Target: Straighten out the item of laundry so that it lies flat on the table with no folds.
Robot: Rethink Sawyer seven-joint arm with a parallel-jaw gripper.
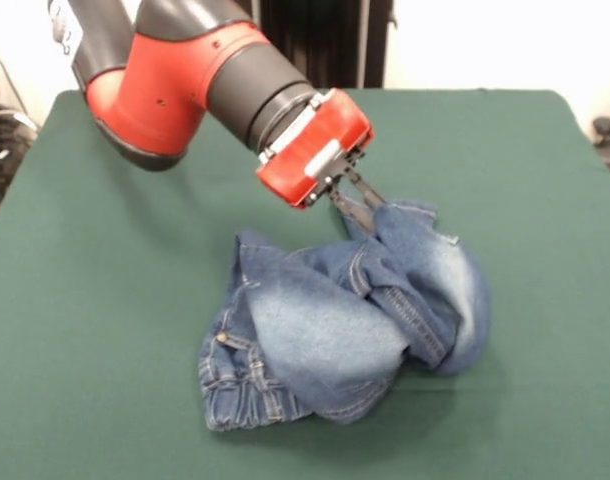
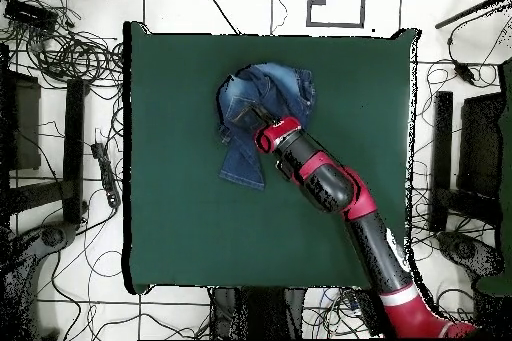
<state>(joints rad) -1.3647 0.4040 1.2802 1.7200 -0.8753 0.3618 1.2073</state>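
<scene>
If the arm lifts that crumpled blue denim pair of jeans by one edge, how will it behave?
The small blue denim jeans lie in soft folds, so they would probably droop rather than hold shape. Gripped by the gripper at one edge, the rest would likely drag over the dark green felt table, perhaps unfolding partly.

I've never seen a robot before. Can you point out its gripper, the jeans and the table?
gripper (image 1: 370, 208): front view, between the fingers' tips at the denim.
jeans (image 1: 325, 325): front view, faded pale patch.
table (image 2: 190, 227): overhead view, bare green cloth.

Tangled black cables (image 2: 70, 52) sprawl over the pale tiled floor (image 2: 460, 287), with dark stands (image 2: 72, 147) alongside.
</scene>
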